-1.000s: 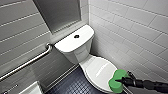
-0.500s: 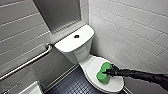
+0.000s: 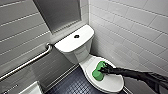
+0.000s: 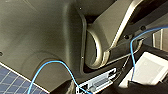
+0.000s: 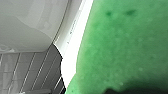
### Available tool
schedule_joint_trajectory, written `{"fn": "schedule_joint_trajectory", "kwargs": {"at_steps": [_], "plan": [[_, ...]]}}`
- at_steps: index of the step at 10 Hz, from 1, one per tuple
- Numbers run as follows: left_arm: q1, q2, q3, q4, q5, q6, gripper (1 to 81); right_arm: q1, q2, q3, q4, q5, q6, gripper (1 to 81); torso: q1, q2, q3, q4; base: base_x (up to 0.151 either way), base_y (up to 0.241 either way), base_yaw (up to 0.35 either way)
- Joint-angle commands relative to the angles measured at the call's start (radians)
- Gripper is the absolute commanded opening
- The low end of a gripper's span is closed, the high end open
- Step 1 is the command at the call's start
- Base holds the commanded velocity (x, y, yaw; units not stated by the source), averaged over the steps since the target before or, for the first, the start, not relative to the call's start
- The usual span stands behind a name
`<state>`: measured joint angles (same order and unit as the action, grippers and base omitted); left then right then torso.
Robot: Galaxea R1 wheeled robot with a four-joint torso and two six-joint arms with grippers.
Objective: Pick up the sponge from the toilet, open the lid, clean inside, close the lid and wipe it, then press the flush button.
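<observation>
Sponge [image 3: 99,71]: bright green, thick, pinched in the middle. Lies flat on the shut lid [image 3: 112,83] of the toilet [image 3: 80,55], closer to the tank end than to the front. Touches the lid. Looks very big and close in the right wrist view [image 5: 120,47], with a shiny white strip of the toilet just beside it.

Right gripper [image 3: 105,69]: black, at the side of the sponge, squeezed onto it and holding it down on the lid. Long black arm behind it, reaching in from the right side of the head view.

Flush button [image 3: 76,36]: small, round, dark, in the middle of the flat white tank top. Well apart from the sponge.

Silver grab bar [image 3: 28,62] on the wall to the left of the tank. White wall tiles [image 3: 130,30] to the right of the toilet. Dark blue floor [image 3: 72,86] of little tiles below.
</observation>
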<state>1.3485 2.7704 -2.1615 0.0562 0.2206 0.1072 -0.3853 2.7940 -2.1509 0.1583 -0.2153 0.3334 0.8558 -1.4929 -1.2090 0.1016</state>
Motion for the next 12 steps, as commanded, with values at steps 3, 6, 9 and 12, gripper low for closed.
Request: {"fn": "schedule_joint_trajectory", "kwargs": {"at_steps": [3,6,9,12], "plan": [[0.021,-0.015,0.012,-0.013,0.097,0.006,81.1,-0.026,-0.047,0.020,-0.014,0.021,-0.007,1.0,0.000,0.000,0.000,0.000,0.000,0.000,0.000],[0.019,-0.011,0.017,-0.012,0.098,0.006,81.1,-0.106,-0.244,0.168,-0.013,0.045,-0.002,1.0,0.000,0.000,0.000,0.000,0.000,0.000,0.000],[0.019,-0.009,0.022,-0.007,0.098,0.006,81.1,-0.180,-0.439,0.335,-0.013,0.096,0.006,1.0,0.000,0.000,0.000,0.000,0.000,0.000,0.000],[0.021,-0.011,0.022,-0.004,0.098,0.006,81.1,-0.298,-0.548,0.399,-0.013,0.137,0.001,1.0,0.000,0.000,0.000,0.000,0.000,0.000,0.000]]}}
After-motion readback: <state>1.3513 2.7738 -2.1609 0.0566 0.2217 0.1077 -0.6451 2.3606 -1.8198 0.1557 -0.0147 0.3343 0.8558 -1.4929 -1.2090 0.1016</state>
